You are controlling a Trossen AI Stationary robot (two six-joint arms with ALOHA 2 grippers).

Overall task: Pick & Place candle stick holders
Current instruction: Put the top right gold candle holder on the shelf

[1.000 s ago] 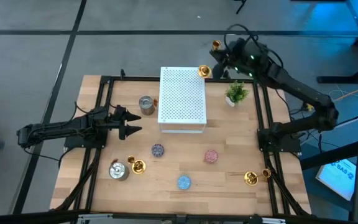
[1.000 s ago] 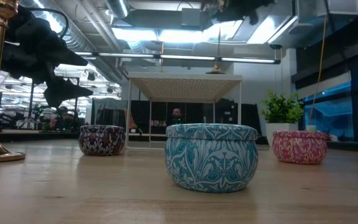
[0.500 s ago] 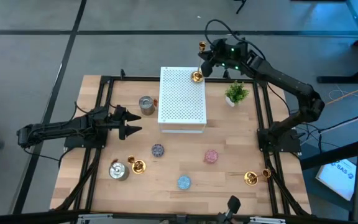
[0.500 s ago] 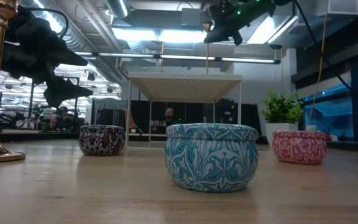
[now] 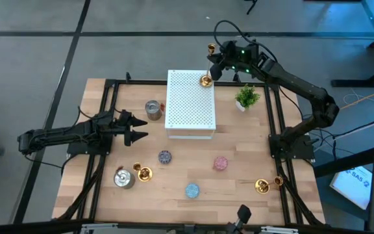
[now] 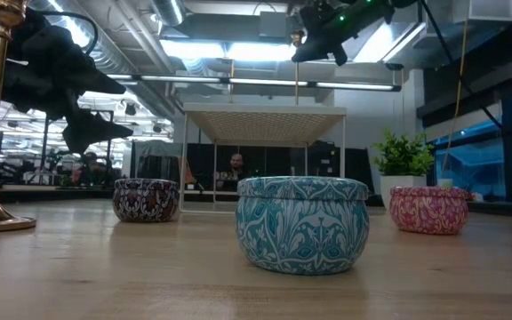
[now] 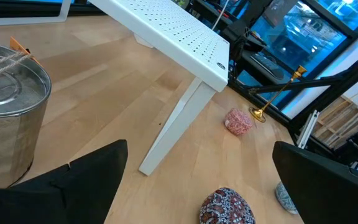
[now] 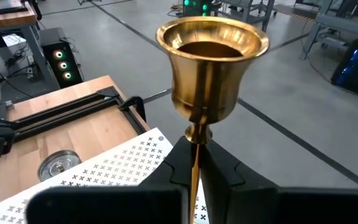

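Observation:
My right gripper (image 5: 217, 65) is shut on a tall thin gold candle stick holder (image 5: 208, 64), cup (image 8: 211, 59) up. The holder's round base (image 5: 205, 80) is over the far right corner of the white perforated box (image 5: 190, 104). My left gripper (image 5: 138, 129) is open and empty at the table's left, pointing at the box. On the table stand two silvery cups (image 5: 152, 109) (image 5: 123, 177), a small gold holder (image 5: 142, 173) and three small coloured tins (image 5: 165, 156) (image 5: 221, 162) (image 5: 192, 190). Another gold holder (image 5: 263, 186) lies near the right front. My right gripper pinches the holder's thin stem (image 8: 195, 163) between its two fingers (image 8: 176, 163), just below the cup. The holder stands about upright, its stem (image 6: 296, 76) reaching down to the box top. I cannot tell whether the base rests on the box.
A small green potted plant (image 5: 246, 97) stands right of the box, close under my right arm. A black frame (image 5: 109, 104) runs along the table's left, right and far sides. In the left wrist view the silvery cup (image 7: 5, 106) is close to my left fingers.
My right gripper has carried the tall gold holder toward the table's left, from beyond the far right corner of the box to over that corner. It has kept still for the last half second. The holder has stayed upright in the hold.

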